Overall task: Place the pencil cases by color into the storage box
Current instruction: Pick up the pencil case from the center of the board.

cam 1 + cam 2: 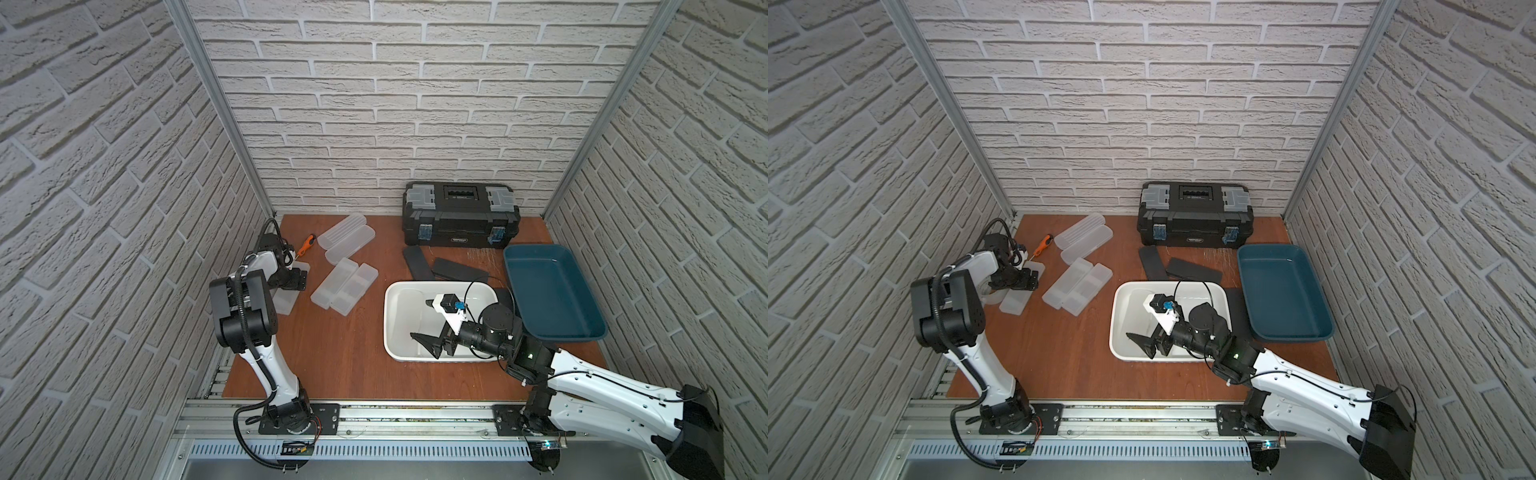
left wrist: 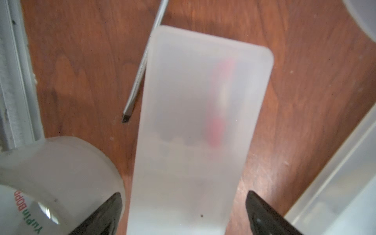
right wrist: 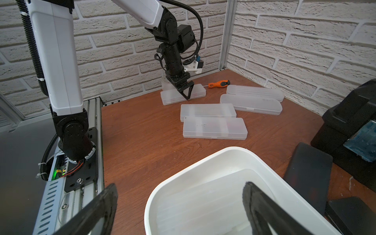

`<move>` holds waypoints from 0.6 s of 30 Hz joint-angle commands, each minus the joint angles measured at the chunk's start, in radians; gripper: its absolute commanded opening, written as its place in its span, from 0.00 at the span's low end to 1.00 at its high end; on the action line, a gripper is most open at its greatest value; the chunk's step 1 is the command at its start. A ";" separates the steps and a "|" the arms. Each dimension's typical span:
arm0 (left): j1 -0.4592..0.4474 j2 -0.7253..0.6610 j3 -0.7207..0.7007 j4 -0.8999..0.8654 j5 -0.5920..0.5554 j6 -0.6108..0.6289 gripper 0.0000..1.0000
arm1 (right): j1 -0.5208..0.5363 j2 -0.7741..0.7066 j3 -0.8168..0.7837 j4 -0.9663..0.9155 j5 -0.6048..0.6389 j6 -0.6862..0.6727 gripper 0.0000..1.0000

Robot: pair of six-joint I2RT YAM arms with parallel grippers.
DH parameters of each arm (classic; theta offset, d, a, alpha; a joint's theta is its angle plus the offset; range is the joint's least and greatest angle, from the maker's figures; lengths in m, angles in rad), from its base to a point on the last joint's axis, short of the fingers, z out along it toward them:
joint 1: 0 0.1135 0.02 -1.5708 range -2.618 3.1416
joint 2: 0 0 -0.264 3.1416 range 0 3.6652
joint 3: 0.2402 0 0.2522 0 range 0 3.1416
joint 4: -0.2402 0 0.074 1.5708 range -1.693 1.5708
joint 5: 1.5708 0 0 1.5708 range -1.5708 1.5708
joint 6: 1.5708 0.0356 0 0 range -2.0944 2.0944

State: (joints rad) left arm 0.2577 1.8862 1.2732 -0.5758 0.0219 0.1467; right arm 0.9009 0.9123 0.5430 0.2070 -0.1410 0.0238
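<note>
Left gripper (image 2: pixel 183 195), jaws wide, straddles a frosted pencil case (image 2: pixel 203 101) flat on the table (image 2: pixel 81 71), tape roll (image 2: pixel 50 166) just beside. Right gripper (image 3: pixel 179 188), jaws wide and empty, hangs above the white bin (image 1: pixel 390 320), another frosted case (image 3: pixel 203 203) inside.

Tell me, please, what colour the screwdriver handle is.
The handle is orange and black; right wrist view.

frosted white cases (image 1: pixel 337 286) | black cases (image 1: pixel 417 262) | white bin (image 1: pixel 390 324) | teal bin (image 1: pixel 548 291) | orange screwdriver (image 1: pixel 307 242)

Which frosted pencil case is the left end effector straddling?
The lone frosted case by the left wall, beside the tape roll and screwdriver shaft; open fingers flank it. The other four loose ones lie paired nearer the middle.
</note>
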 commanded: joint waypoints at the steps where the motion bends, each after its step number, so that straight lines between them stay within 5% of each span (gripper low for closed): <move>1: 0.009 0.022 0.019 0.004 -0.020 0.009 0.94 | 0.012 -0.006 -0.033 0.090 -0.027 -0.019 0.96; 11: 0.005 0.032 0.038 -0.006 -0.022 -0.013 0.90 | 0.016 0.167 0.081 0.038 0.033 0.015 0.96; 18: 0.002 0.033 0.037 -0.009 -0.020 -0.036 0.88 | 0.015 0.457 0.437 -0.197 0.112 0.193 0.95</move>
State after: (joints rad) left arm 0.2577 1.9060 1.2911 -0.5770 0.0048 0.1276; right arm 0.9100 1.3064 0.8654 0.0998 -0.0807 0.1200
